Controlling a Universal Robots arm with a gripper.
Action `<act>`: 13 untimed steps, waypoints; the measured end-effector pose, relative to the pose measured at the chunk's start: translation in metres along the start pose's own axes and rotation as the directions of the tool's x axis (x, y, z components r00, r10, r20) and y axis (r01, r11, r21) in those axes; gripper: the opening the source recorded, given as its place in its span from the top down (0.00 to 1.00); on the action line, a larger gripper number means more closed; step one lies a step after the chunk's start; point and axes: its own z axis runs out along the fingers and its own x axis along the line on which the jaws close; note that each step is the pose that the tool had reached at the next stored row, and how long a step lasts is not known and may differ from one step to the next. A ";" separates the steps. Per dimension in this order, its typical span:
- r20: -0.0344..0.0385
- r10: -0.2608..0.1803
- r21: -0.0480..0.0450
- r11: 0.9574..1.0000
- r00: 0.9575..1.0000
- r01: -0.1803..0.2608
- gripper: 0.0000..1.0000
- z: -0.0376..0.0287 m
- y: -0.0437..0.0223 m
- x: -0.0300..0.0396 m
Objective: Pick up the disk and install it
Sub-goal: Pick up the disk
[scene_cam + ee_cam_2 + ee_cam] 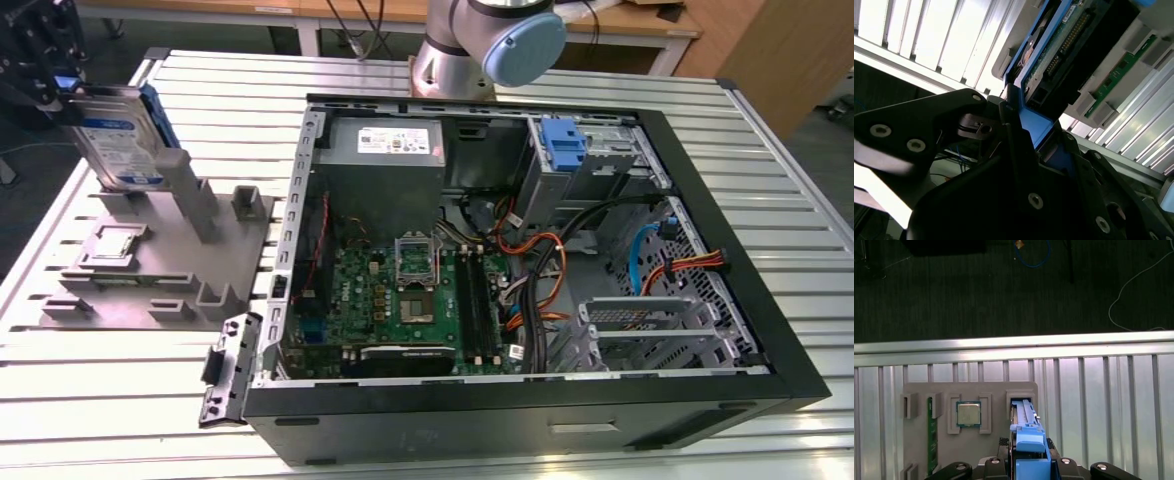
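The robot's black hand (1028, 460) is clenched on the disk (118, 140), its fingers (1019, 150) pinching the blue plastic bracket (1030, 440) that frames the drive. In the exterior view the disk stands upright on edge at the far left of the scene, label facing the camera, with its lower end at a slot in a grey holder plate (147, 270). Whether it has lifted clear of that slot cannot be told.

The holder plate lies flat on the ribbed metal desk (120, 400). In the first wrist view a square processor chip (968, 414) sits in its own pocket beside the disk's slot, and a green memory stick (932, 432) lies further along the plate.

To the exterior view's right of the plate, well apart from the disk, an open black computer case (534, 425) lies on its side. Inside are a green motherboard (400, 290), a grey power-supply box (387, 145) at the far side, an upright blue carrier (567, 145) beside it, and loose orange and black cables (534, 260) draped across the middle. The arm's base (461, 50) rises beyond the case.
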 end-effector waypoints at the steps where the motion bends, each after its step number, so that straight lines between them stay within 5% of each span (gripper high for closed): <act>1: 0.000 0.000 0.000 1.000 1.000 0.000 0.64 -0.0007 0.0000 0.0000; 13: 0.000 0.000 0.000 1.000 1.000 0.000 0.64 -0.0097 0.0000 -0.0001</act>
